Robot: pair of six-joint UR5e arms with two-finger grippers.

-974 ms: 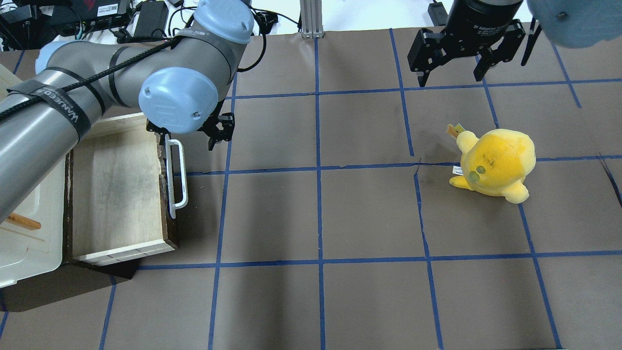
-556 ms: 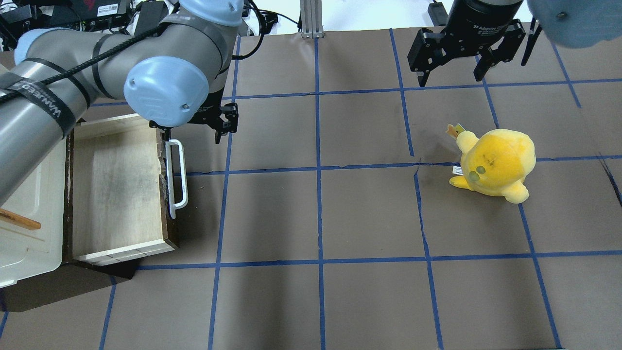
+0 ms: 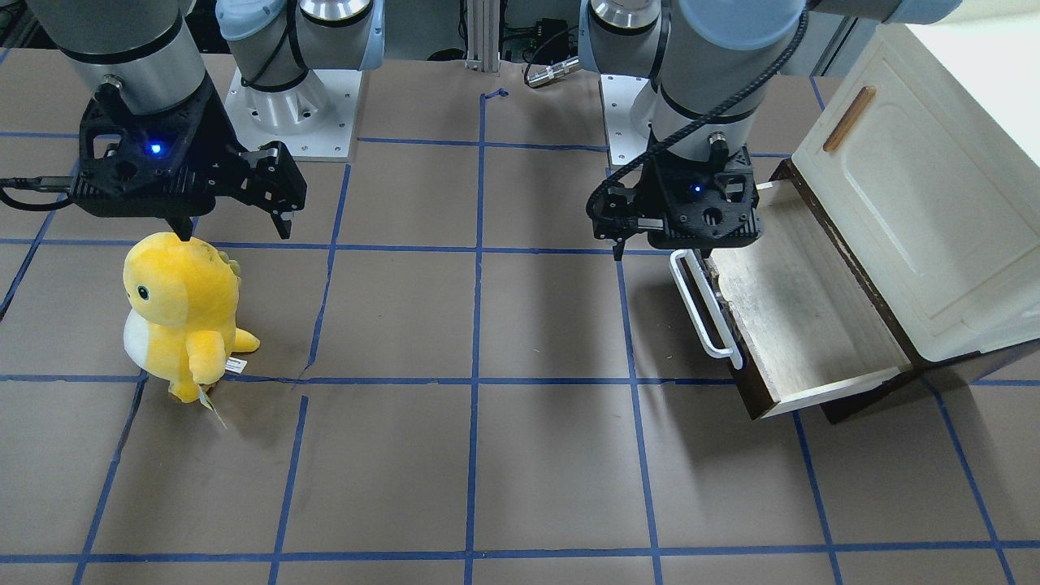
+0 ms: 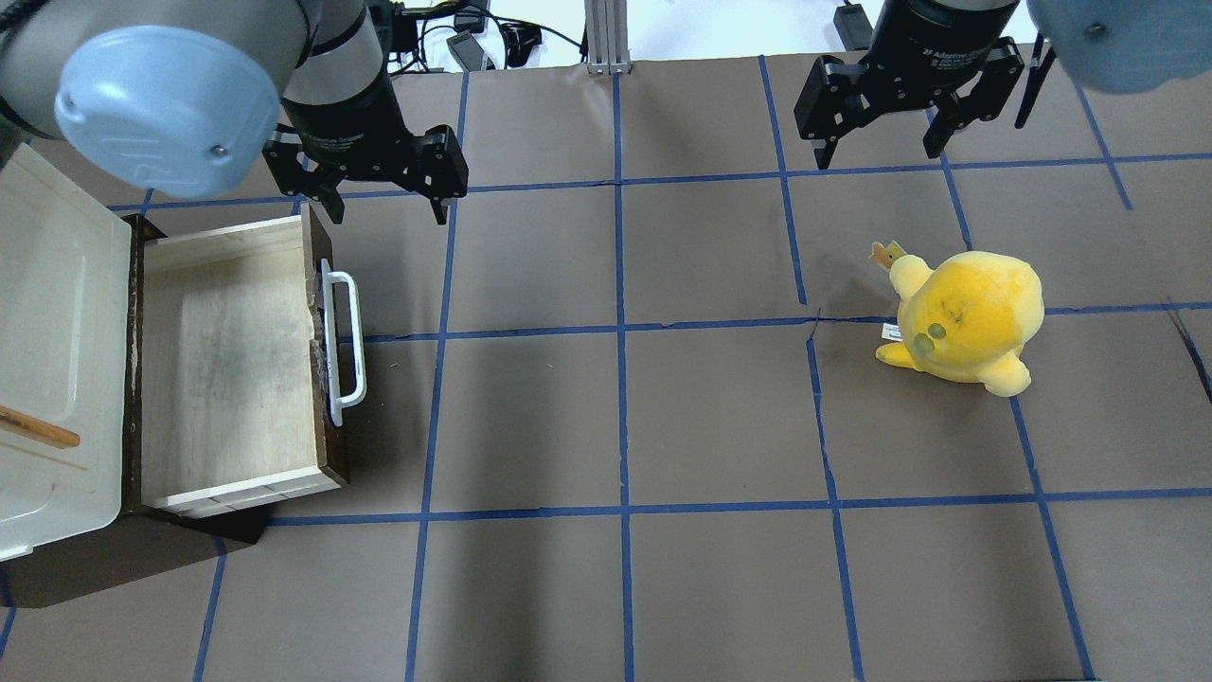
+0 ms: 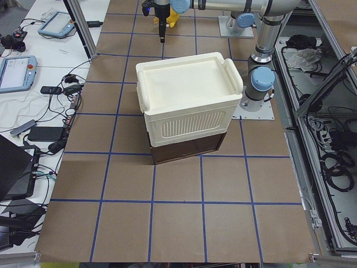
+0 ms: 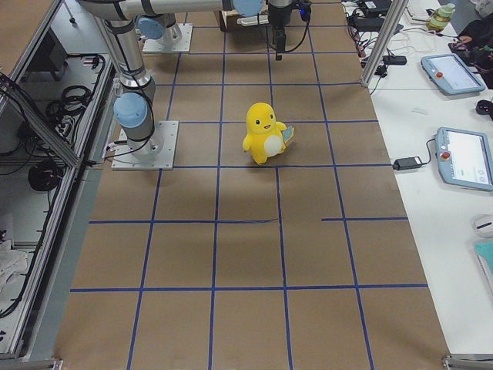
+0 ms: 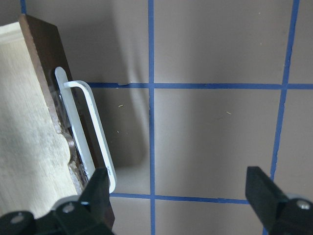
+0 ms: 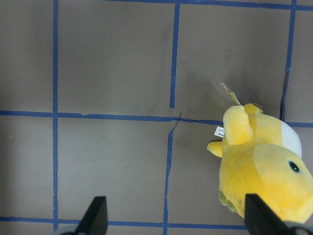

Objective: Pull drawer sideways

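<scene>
The dark brown drawer (image 4: 227,360) stands pulled out of the cream cabinet, with its pale interior showing. Its white bar handle (image 4: 346,346) faces the table's middle. My left gripper (image 4: 379,206) is open and empty, hovering just beyond the handle's far end and apart from it. The front view shows the left gripper (image 3: 662,248) above the handle's (image 3: 707,305) robot-side end. In the left wrist view the handle (image 7: 85,132) lies beside one of the spread fingers (image 7: 98,188). My right gripper (image 4: 876,152) is open and empty at the far right.
The cream-white cabinet (image 4: 57,313) fills the left edge, and a dark base sticks out under it. A yellow plush toy (image 4: 966,317) stands on the right half, below the right gripper; it also shows in the right wrist view (image 8: 264,166). Brown paper with blue tape lines covers the table.
My left arm has risen and moved slightly back, carrying its gripper away from the handle's far end toward the robot's side. The drawer, the plush and the right arm have not moved.
</scene>
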